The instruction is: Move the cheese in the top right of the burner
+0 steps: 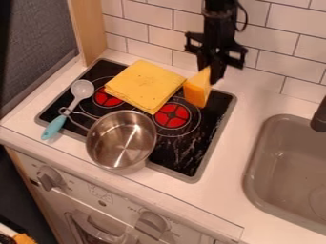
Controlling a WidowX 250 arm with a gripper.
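Cheese wedge, orange-yellow with flat sides (pixel 198 89): at the upper right of the black glass stovetop (pixel 185 157), narrow end up, beside the folded yellow cloth (pixel 145 86); whether its base bears on the glass cannot be told.
Black two-finger gripper (pixel 212 74): right at the wedge's narrow top; it is closed on the cheese.
Handling: probably light and stiff, a toy piece, hardly fragile; its smooth, sloping faces could slip or twist.
Best hold: across the two broad faces, lower than the tip, where the body thickens.
Cloth: soft, matt, layered, roughly square; likely to drag if brushed.
Steel saucepan (pixel 121 140): round, shiny, hard-walled, with a wire-like looped handle (pixel 75 119).
Spoon with pale bowl and turquoise handle (pixel 54 127): smooth, slender.
Glass: glossy, with red burner discs.
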